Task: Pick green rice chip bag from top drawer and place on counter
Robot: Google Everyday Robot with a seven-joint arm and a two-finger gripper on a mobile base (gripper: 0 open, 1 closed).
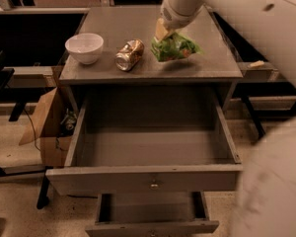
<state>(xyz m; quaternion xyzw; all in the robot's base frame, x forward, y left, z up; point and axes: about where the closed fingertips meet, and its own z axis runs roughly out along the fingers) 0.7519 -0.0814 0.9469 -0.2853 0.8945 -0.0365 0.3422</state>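
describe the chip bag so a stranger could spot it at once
On the counter above the open top drawer, look right of the white bowl and dented gold can. The green rice chip bag is being released from the gripper, the only green thing.

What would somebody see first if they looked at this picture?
The big white arm reaches in from the right, and its hand is letting go of a shiny green bag over the counter. A dented gold can and a white bowl sit beside it. Below, the wide drawer stands pulled out, with nothing showing inside.
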